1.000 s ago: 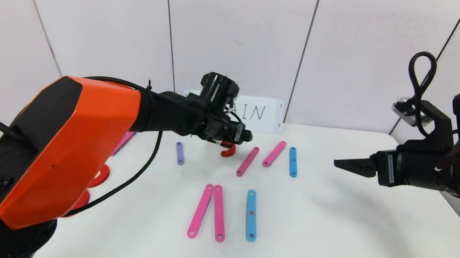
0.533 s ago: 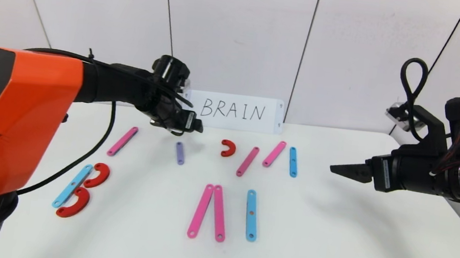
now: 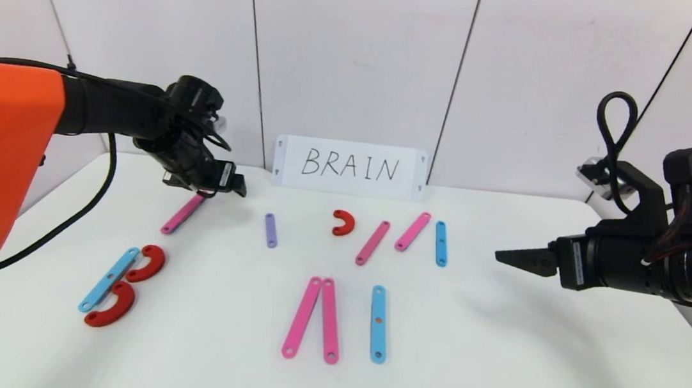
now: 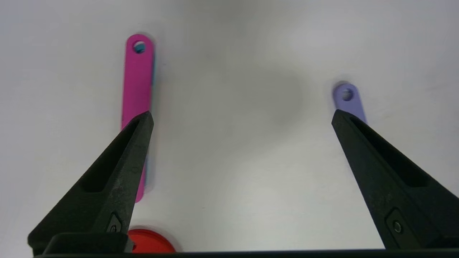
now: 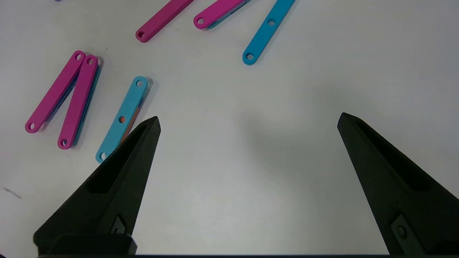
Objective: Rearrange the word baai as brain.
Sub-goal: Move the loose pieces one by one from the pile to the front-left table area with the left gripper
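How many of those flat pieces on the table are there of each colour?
Pink strips: 5
Blue strips: 3
Purple strip: 1
Red curves: 3
Total: 12

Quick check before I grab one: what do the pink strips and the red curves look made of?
Pink strip: likely rigid plastic, matte, uniform colour, clean round hole at its end; a light-blue layer shows along its edge, possibly a second strip beneath. Red curve: seemingly the same matte plastic, flat, even red, no gloss. Neither shows bending, though stiffness is a guess.
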You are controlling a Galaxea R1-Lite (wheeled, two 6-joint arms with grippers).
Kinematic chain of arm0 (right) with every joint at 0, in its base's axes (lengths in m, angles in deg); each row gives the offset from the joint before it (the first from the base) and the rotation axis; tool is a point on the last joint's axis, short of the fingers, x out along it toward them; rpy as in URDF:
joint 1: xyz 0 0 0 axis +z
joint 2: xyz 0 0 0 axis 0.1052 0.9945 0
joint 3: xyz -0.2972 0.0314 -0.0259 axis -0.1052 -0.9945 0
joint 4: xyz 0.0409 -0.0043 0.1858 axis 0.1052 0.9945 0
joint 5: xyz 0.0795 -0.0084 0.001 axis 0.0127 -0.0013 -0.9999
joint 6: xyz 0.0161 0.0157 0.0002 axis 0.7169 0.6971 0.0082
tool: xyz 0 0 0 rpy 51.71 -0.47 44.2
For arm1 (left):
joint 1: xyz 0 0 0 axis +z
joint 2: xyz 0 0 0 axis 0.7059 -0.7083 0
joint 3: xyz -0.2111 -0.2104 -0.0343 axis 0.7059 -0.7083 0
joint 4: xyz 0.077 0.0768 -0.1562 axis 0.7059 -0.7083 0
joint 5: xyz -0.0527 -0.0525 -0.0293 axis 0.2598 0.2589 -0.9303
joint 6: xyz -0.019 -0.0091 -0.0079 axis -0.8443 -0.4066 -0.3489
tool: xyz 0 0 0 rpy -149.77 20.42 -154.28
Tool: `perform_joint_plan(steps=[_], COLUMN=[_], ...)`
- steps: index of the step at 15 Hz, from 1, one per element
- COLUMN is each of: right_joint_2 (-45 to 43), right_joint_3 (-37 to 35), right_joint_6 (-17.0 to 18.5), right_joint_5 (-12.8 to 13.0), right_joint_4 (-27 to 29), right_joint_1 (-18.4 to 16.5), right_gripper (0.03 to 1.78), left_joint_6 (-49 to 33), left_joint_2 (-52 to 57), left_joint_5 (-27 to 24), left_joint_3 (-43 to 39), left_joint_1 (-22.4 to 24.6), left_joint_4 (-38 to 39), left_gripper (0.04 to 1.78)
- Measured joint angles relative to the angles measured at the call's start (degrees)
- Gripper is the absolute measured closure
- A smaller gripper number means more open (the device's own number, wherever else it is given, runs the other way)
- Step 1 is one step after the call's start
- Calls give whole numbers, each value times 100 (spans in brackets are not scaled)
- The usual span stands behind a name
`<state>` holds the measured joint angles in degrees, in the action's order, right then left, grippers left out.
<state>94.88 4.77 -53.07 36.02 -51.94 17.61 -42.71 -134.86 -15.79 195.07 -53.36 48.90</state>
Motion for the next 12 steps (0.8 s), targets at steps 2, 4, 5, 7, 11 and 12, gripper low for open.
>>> perform_joint_plan(steps=[2, 4, 5, 7, 11, 12], right_joint_2=[6, 9, 12, 23, 32, 32], right_joint_3=[-2, 0, 0, -2, 0, 0], right_joint_6=[2, 2, 2, 5, 17, 20], right_joint_5=[-2, -2, 7, 9, 11, 9], right_joint_4=[0, 0, 0, -7, -7, -7], right_joint_1=[-5, -7, -7, -9, -9, -9], right_gripper=[8, 8, 8, 8, 8, 8], left_joint_6=[105, 177, 195, 228, 424, 422], left_joint_2=[4, 15, 24, 26, -132, -206], left_joint_5=[5, 2, 2, -20, -39, -41], left_joint_3=[0, -7, -7, -5, -20, -20], left_joint_1=[218, 389, 466, 635, 857, 887], left_joint_4=[-66, -155, -184, -199, -391, -391], left_gripper=[8, 8, 8, 8, 8, 8])
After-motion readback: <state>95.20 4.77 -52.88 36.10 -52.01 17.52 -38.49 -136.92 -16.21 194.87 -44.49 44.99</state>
